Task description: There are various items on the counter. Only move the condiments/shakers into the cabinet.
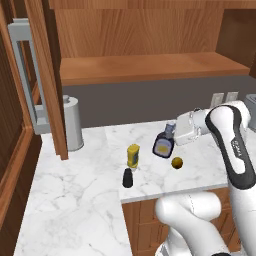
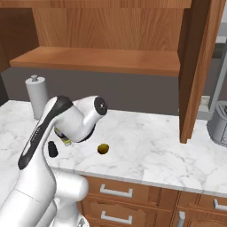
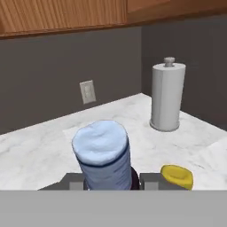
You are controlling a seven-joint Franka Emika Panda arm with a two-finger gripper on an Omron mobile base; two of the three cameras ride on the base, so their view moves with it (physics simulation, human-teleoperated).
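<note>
Hand closed on the blue-capped bottle

We see our hand (image 1: 172, 134) clamped around the neck of the dark bottle (image 1: 163, 145), its blue cap (image 3: 101, 142) rising between the fingers (image 3: 150, 181) (the base looks tilted toward us, at the counter (image 1: 80, 200)). Just left stand the yellow squeeze bottle (image 1: 133, 155) and black shaker (image 1: 128, 178); the small ball (image 1: 176, 162) lies right of them, below the cabinet shelf (image 1: 150, 67).

A dark grey wall (image 1: 150, 102) runs behind the kitchen corner, carrying a pale outlet plate (image 3: 88, 91). A roll of paper towels on a holder stands near that wall. Wooden drawers with grey handles (image 2: 116, 191) sit below.
</note>
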